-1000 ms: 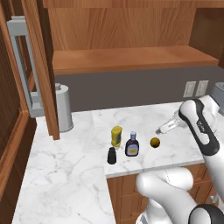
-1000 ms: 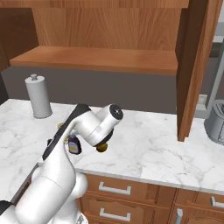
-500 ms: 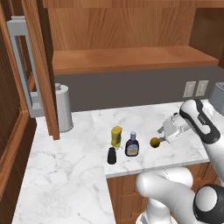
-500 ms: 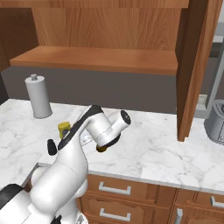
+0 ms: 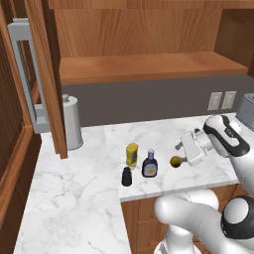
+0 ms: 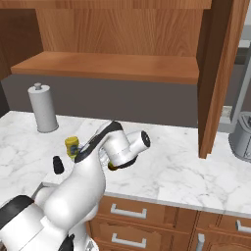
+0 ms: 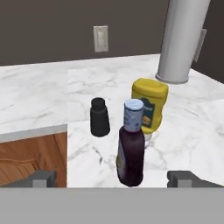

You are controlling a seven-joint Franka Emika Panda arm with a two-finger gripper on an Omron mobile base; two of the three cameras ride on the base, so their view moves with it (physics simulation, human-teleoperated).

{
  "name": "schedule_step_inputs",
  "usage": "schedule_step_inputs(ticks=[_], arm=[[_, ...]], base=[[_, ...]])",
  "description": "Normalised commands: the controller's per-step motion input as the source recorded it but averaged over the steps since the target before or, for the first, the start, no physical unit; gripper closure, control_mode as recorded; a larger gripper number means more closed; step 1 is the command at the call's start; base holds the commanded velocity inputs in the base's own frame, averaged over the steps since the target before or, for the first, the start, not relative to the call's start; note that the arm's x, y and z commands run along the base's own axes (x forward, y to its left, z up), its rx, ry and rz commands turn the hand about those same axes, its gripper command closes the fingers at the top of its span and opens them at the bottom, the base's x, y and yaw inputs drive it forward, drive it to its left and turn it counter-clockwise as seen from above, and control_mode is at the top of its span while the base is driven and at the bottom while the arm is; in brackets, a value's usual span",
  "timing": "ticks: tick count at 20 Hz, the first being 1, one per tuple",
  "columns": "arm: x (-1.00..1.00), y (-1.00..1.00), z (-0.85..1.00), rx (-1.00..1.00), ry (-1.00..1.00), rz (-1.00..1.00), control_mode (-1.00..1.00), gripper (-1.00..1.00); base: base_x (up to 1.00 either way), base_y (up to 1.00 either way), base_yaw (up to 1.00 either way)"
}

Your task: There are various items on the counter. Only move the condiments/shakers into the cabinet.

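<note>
We hold the two-finger gripper (image 7: 113, 178) with its jaws fully apart, low over the white marble counter (image 7: 39, 96). The dark blue-capped bottle (image 7: 131, 144) stands upright directly ahead, centred between the fingertips, the yellow squeeze bottle (image 7: 149, 105) just beyond it.

Glossy white arm (image 5: 225, 144), dark joints

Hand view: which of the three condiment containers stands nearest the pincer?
The dark bottle with the blue cap: it stands between the open pincer's tips, ahead of the yellow squeeze bottle and the short black shaker.
</note>
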Motion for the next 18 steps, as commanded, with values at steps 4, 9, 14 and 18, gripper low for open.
schedule_step_inputs(ticks=[4,9,14,18], arm=[[0.15,0.11,-0.17,-0.01,0.04,0.03,-1.0,-1.0],[0.11,0.25,-0.27,-0.06,0.11,0.05,-1.0,-1.0],[0.14,0.31,-0.22,-0.01,0.06,0.05,-1.0,-1.0],[0.17,0.22,-0.15,0.0,0.0,0.05,-1.0,-1.0]], base=[[0.0,0.0,0.0],[0.0,0.0,0.0],[0.0,0.0,0.0],[0.0,0.0,0.0]])
